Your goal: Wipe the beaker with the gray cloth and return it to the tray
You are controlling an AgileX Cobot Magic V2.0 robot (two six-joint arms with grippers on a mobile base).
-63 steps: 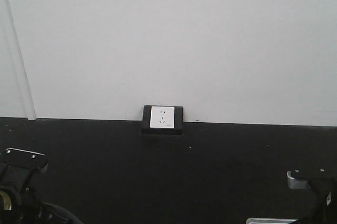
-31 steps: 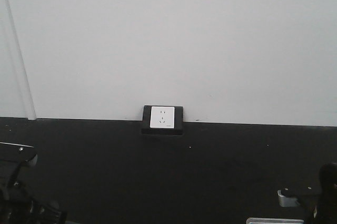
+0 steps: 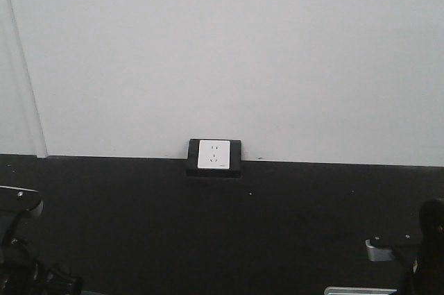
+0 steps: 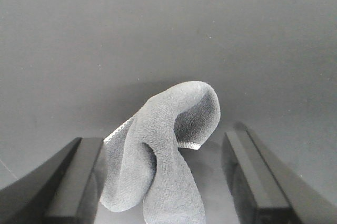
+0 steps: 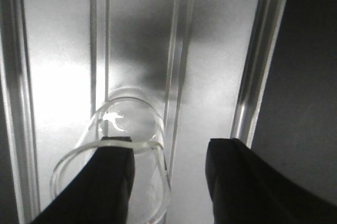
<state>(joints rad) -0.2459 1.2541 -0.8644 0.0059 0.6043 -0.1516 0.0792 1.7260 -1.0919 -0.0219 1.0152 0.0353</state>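
**A:** Where's the beaker (image 5: 129,124) now?

**B:** Upright under the right gripper (image 5: 169,147), its round rim ringing one finger. The other finger stands well clear of the glass. The jaws are spread wide and nothing is pinched, so I'd call the beaker released. Under it, running away ahead of the fingertips, is the bright ribbed floor of the tray (image 5: 58,76).

**A:** So it's back on the tray?

**B:** It looks that way, though the wrist view doesn't show the base actually touching the metal.

**A:** And the gray cloth (image 4: 168,145)?

**B:** It's bunched in a soft hump between the fingers of the left gripper (image 4: 162,138). It leans on one finger and is apart from the other. Those jaws are also wide apart and not clamping it, with the dark table (image 4: 168,34) stretching away beyond.

**A:** What changed in the last second?

**B:** In the front view only the right arm has sunk lower in its bottom corner. It dropped toward the tray's edge, and most of that happened in the first half second.

**A:** Meaning?

**B:** The wiping seems to be over and the return is essentially done. What remains is lifting that finger straight out of the rim without tipping the glass.
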